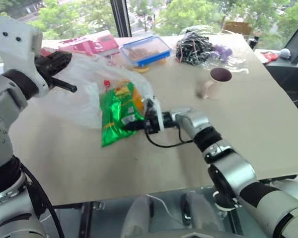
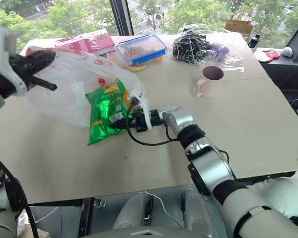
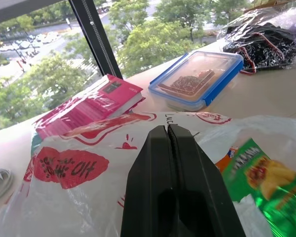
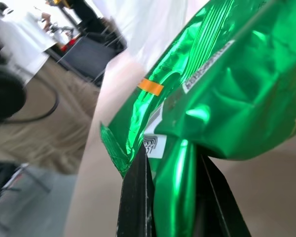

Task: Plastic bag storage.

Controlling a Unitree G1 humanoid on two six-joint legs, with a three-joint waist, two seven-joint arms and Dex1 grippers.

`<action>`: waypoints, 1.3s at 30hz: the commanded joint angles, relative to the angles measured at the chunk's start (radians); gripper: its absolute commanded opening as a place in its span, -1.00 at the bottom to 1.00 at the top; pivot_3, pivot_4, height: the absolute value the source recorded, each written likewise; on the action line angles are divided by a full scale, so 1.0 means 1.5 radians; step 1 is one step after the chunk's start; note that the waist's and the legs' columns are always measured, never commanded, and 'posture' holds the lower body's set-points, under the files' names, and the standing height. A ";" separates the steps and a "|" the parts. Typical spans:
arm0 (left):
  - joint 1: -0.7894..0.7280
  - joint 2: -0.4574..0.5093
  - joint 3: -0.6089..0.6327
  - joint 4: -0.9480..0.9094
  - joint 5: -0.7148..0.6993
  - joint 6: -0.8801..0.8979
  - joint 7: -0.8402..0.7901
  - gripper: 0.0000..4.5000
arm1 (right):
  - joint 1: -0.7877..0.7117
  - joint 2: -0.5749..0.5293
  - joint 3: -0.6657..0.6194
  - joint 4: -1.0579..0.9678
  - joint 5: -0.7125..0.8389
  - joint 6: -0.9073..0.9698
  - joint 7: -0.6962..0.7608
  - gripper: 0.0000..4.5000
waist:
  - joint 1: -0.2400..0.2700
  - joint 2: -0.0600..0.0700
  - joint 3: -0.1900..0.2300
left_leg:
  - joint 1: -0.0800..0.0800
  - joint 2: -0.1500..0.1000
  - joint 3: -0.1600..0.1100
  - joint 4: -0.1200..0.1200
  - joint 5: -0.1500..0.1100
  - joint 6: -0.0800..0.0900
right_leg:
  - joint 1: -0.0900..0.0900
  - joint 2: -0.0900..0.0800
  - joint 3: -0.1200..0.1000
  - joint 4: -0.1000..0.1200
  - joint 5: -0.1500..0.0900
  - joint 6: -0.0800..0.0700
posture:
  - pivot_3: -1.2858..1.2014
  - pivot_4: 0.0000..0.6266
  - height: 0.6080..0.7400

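The plastic bag (image 1: 82, 91), thin translucent white with red print, lies on the left of the table. Above it is my left gripper (image 1: 57, 63), which is shut on nothing. In the left wrist view the two black fingers (image 3: 153, 158) are pressed together above the bag's red logos (image 3: 69, 165). A shiny green snack packet (image 1: 116, 116) lies at the bag's right side, its top under the bag's film. My right gripper (image 1: 139, 124) points left and is shut on the packet's lower right edge; the packet (image 4: 222, 84) sits between its fingers.
At the table's (image 1: 238, 124) far side are a pink book (image 1: 92, 44), a blue-lidded clear box (image 1: 145, 50) and dark cables in clear wrap (image 1: 193, 47). A pink mug (image 1: 216, 79) stands right of centre. Windows lie beyond the far edge.
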 commanded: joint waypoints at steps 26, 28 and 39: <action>-0.095 -0.202 0.091 -0.149 -0.228 0.270 0.087 -0.99 | -0.148 0.134 -0.196 0.097 0.084 0.074 -0.112 -1.00 | -0.001 0.000 0.000 | 0.000 0.000 0.000 0.000 0.001 -0.002 | 0.000 -0.001 0.001 0.000 0.000 0.000 | 0.03 -0.52 1.00; -0.094 -0.224 0.091 -0.146 -0.227 0.270 0.101 -0.99 | -0.129 0.158 -0.196 0.084 0.087 0.058 -0.155 -1.00 | 0.000 0.000 0.000 | 0.000 0.000 0.000 0.000 0.001 -0.002 | 0.000 0.000 0.001 0.000 0.000 0.000 | 0.03 -0.52 1.00; -0.057 -0.280 0.084 -0.133 -0.223 0.255 0.129 -1.00 | -0.078 0.182 -0.167 0.066 0.099 -0.010 -0.259 0.19 | 0.002 0.000 0.000 | 0.000 0.000 0.001 0.000 0.001 -0.003 | 0.000 -0.001 0.002 0.000 0.000 -0.001 | 0.03 -0.52 1.00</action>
